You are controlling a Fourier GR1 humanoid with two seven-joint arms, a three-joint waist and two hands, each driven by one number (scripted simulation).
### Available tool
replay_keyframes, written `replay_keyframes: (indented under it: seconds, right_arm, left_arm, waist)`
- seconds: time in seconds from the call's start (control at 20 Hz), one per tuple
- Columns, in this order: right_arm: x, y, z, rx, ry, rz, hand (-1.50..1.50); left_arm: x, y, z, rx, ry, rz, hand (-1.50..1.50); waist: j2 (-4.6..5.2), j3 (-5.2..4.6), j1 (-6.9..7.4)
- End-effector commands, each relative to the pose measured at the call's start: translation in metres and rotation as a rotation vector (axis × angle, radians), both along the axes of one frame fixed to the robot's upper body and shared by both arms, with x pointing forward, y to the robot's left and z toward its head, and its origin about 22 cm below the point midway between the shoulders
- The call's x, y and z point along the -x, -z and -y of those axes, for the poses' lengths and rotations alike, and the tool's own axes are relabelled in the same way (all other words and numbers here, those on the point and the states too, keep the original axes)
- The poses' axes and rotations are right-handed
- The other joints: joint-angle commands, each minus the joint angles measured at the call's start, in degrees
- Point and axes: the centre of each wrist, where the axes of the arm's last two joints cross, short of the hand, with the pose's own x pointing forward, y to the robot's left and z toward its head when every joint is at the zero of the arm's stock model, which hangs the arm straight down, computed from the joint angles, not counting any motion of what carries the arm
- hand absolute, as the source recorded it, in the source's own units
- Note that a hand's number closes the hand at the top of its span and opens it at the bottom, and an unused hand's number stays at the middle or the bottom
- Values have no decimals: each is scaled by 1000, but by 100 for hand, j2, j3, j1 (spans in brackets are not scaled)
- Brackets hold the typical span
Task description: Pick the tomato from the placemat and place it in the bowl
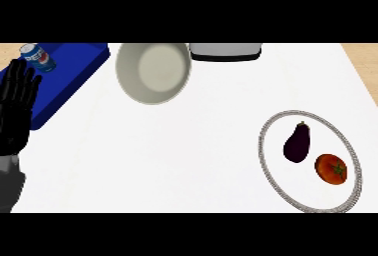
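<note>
Tomato [331, 169] is found on the placemat [306, 192], at the right side of the counter [184, 160], in the mat's lower-right part, close to its rim. It is not yet picked, so the task is judged at its start. Left hand [16, 107] is seen at the view's left edge, resting w/ fingers straight and pointing up, nothing held. Right hand is not shown, so its state can't be given. Key relation: tomato lies far to the right of the left hand and somewhat nearer the robot, w/ most of the counter between them. It sits on the robot's right side, so the right arm is judged the nearer one for the pick. Tomato is roundish, no long axis worth noting, so approach dir. is not fixed by its shape. Eggplant [297, 142] is noted just beside it, to the upper left, long axis running roughly away from the robot; a small gap is seen between the two. Fingers brought in from that side may nudge it. Bowl [153, 72] is placed well apart, up and left of the tomato, at the counter's far edge. A can [37, 56] in a blue tray [70, 70] is noted at far left, judged off the route.
</note>
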Motion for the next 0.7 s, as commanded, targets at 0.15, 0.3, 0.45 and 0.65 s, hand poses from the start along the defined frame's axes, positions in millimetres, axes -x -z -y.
replay_keyframes:
  seconds: [0.15, 0.3, 0.45, 0.65]
  right_arm:
    - [-10, 45, 2, -6, -151, 8, -150]
    - [-32, 43, -17, 13, -154, -24, -150]
    - [-34, 53, -12, 3, -138, -28, -150]
    - [-55, 60, -13, 12, -105, -23, -150]
  left_arm:
    - [-5, -5, -3, -12, 12, 5, 0]
    - [-12, -5, 8, -13, 19, 4, 0]
    - [-15, -12, 8, 9, -2, 6, 0]
    - [-5, -5, 8, -13, 17, -13, 0]
  waist:
    - [15, 1, 108]
    - [20, -3, 112]
    - [9, -5, 75]
    - [3, -6, 94]
